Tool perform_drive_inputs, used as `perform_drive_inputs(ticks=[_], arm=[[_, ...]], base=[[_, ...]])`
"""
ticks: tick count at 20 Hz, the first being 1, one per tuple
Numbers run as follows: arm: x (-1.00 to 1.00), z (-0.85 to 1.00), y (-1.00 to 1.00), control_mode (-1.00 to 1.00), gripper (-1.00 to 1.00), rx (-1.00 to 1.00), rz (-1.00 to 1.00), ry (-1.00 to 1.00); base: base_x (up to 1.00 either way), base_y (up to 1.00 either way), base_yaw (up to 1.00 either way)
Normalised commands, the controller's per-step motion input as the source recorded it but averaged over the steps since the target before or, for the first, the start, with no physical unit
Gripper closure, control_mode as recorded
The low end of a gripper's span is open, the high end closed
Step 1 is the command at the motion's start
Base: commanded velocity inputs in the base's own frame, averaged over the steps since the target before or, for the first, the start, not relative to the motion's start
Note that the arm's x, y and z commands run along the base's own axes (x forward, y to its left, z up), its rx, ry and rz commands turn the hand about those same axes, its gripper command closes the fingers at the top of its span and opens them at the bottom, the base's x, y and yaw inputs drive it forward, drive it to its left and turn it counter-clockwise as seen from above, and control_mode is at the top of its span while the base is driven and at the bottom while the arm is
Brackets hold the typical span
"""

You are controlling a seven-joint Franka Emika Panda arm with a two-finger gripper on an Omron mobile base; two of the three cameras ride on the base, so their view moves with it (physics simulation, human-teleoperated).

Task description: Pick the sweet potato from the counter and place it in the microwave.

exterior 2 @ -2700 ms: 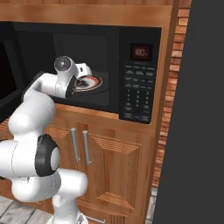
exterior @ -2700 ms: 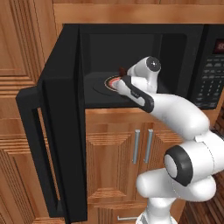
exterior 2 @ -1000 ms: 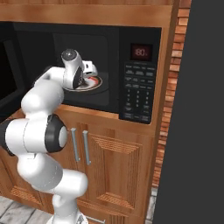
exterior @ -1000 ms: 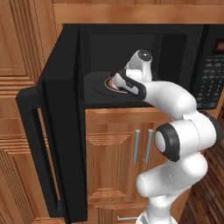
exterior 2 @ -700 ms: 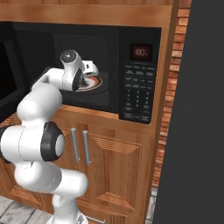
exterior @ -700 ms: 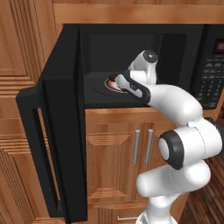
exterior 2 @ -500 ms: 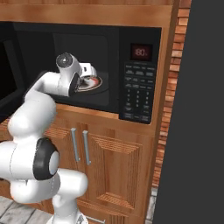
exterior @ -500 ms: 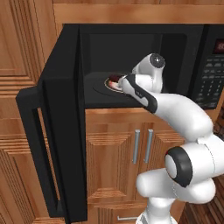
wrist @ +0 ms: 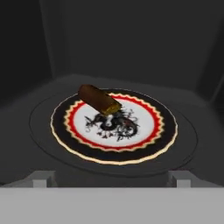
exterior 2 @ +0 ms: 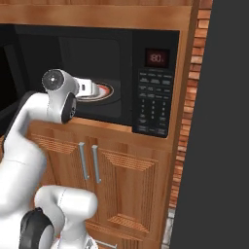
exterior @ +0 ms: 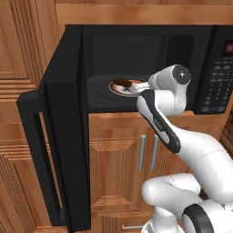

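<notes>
Over the last seconds the arm has drawn its wrist back from the cavity toward the door opening, leaving the sweet potato (wrist: 99,99) behind on the plate (wrist: 144,131). The gripper (exterior: 136,86) sits at the mouth of the microwave (exterior: 150,43); its fingers are too small and hidden to judge, so I cannot tell whether they are spread or closed — nothing appears between them in the hand view.

Nearest stands the open door (exterior: 59,132), a flat glossy black slab with a long bar handle (exterior: 38,159). Beyond it the dark, matte cavity holds the round turntable and on it a plate, white in the middle with a red scalloped ring and a black pattern. The sweet potato lies on the plate's far left part, tilted across the red ring: a short stubby cylinder, dull reddish-brown skin, one paler cut end. It looks stiff, light and slightly rough — likely to roll; best taken across its short middle.
</notes>
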Motion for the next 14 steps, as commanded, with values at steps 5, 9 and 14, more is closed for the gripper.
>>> perform_drive_inputs(ticks=[5,9,14], arm=[[-1.00,0.51,0.00,-1.00,-1.00,0.08,-0.15,0.07],[-1.00,0.20,0.00,-1.00,-1.00,0.04,-0.17,0.05],[-1.00,-0.04,0.00,-1.00,-1.00,0.07,-0.15,0.00]], base=[[0.00,0.00,0.00],[0.00,0.00,0.00],[0.00,0.00,0.00]])
